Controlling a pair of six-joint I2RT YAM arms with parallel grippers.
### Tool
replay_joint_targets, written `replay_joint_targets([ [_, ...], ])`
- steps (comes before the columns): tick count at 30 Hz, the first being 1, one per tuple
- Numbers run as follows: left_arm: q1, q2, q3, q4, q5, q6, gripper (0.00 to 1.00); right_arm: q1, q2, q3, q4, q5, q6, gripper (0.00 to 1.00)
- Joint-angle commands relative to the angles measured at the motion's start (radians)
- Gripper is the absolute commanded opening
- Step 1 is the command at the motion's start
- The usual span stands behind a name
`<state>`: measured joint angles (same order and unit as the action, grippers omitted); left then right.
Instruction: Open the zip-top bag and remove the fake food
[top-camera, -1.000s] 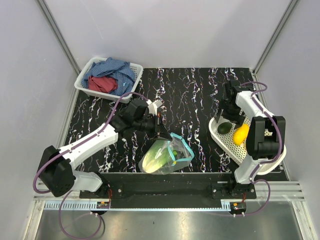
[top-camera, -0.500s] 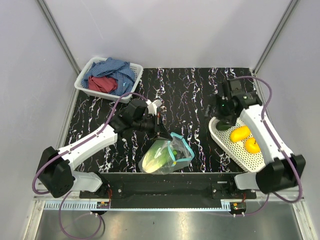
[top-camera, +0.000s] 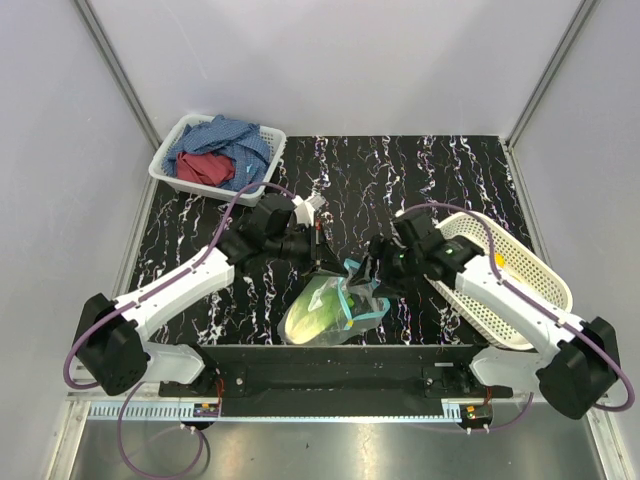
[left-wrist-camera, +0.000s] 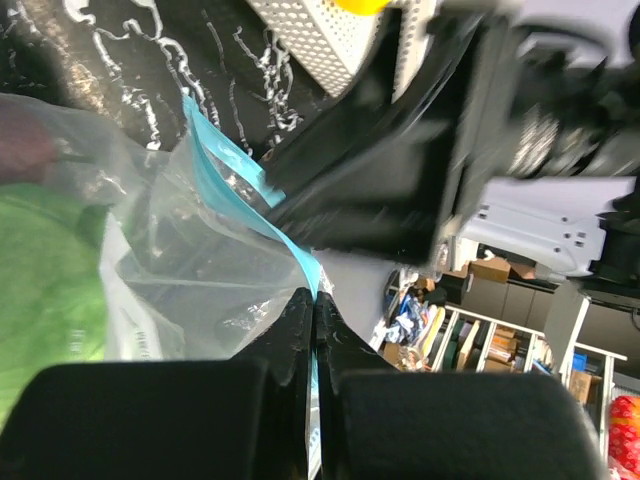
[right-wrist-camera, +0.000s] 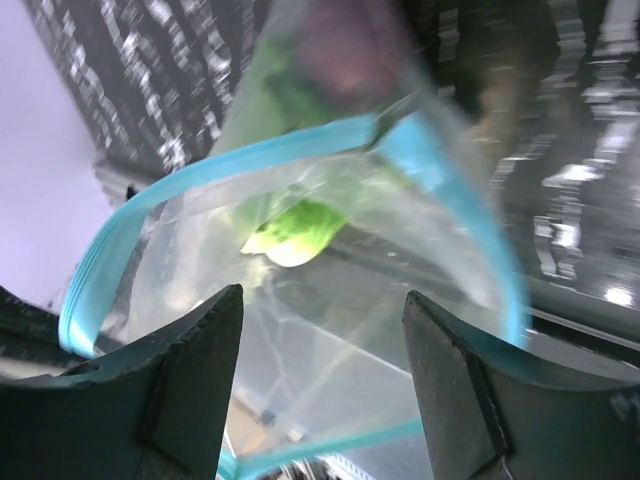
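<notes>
The zip-top bag (top-camera: 330, 310) lies at the table's front centre, clear, with a teal strip round its mouth. My left gripper (top-camera: 318, 258) is shut on that teal zip strip (left-wrist-camera: 300, 262) and holds the mouth's far edge up. My right gripper (top-camera: 372, 272) is open at the mouth's right side, its jaws wide apart in front of the bag's opening (right-wrist-camera: 322, 310). Inside the bag I see light-green lettuce (right-wrist-camera: 295, 225) and a dark purple-red piece (right-wrist-camera: 350, 40). A yellow lemon (top-camera: 497, 263) peeks from behind my right arm in the white basket.
The white perforated oval basket (top-camera: 520, 290) stands at the right, partly under my right arm. A white bin with blue and red cloths (top-camera: 215, 152) sits at the back left. Grey walls close the table on three sides.
My right arm has swung from the oval basket leftwards to the bag's mouth, and its jaws have narrowed a little. The left gripper keeps its hold on the zip strip.
</notes>
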<state>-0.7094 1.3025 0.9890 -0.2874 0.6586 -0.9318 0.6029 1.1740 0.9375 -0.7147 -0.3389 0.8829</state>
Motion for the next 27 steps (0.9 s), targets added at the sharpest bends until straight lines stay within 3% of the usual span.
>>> replay_joint_targets([
  [1, 0.004, -0.008, 0.074, 0.063, 0.035, -0.031, 0.00, 0.084, 0.053, -0.020, 0.208, -0.051, 0.106, 0.74],
  [11, 0.002, -0.017, 0.082, 0.105, 0.036, -0.091, 0.00, 0.107, 0.105, -0.147, 0.472, -0.012, 0.154, 0.89],
  [19, -0.025, -0.006, 0.069, 0.136, 0.023, -0.121, 0.00, 0.112, 0.216, -0.206, 0.649, -0.078, 0.157, 0.99],
  [27, -0.055, 0.000, 0.048, 0.145, 0.000, -0.130, 0.00, 0.120, 0.342, -0.215, 0.794, -0.160, 0.122, 1.00],
])
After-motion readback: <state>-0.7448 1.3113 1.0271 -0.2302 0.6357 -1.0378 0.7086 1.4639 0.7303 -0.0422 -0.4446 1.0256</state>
